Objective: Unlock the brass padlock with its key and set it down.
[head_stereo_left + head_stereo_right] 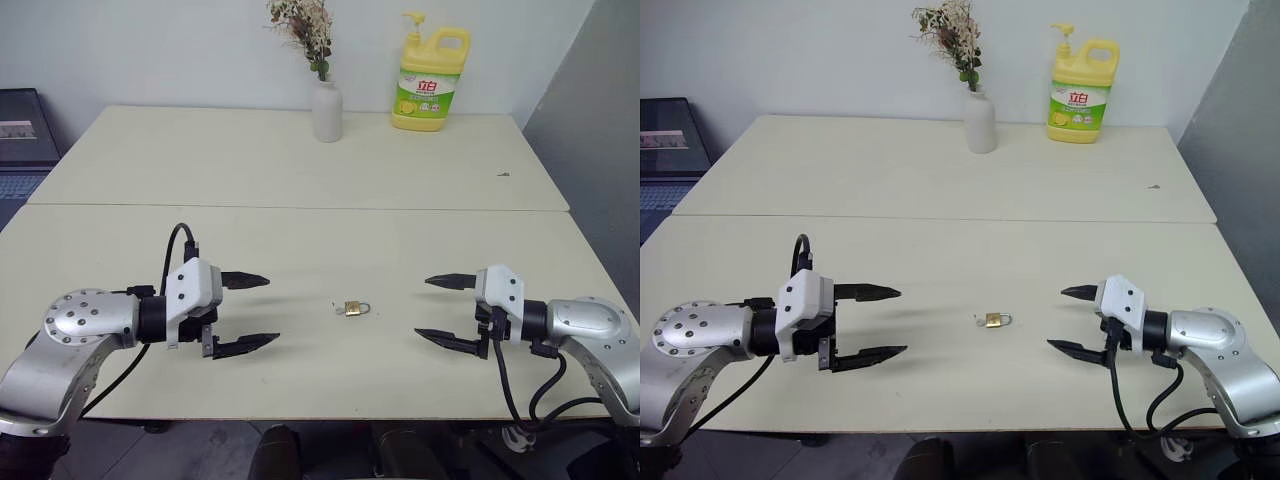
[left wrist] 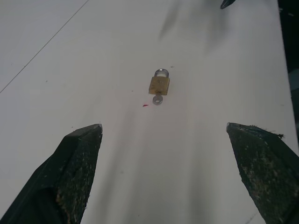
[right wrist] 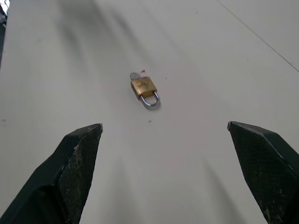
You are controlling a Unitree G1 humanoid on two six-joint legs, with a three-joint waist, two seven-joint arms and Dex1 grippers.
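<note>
The brass padlock (image 1: 353,308) lies flat on the cream table (image 1: 300,240), midway between my two grippers. Its silvery shackle (image 2: 161,72) looks closed and points toward my right arm. A small silver key (image 2: 157,99) sticks out of the lock's bottom end, on the side of my left arm. My left gripper (image 1: 248,313) hovers open to the lock's left, its black fingers (image 2: 70,168) spread wide with nothing between them. My right gripper (image 1: 440,309) hovers open on the lock's right, also with nothing between its fingers. Both point inward at the padlock (image 3: 144,87).
A white vase (image 1: 327,108) with dried flowers and a yellow detergent bottle (image 1: 431,78) stand at the table's far edge. A seam (image 1: 300,207) runs across the table between its two halves. A dark laptop (image 1: 22,135) sits off the table's left side.
</note>
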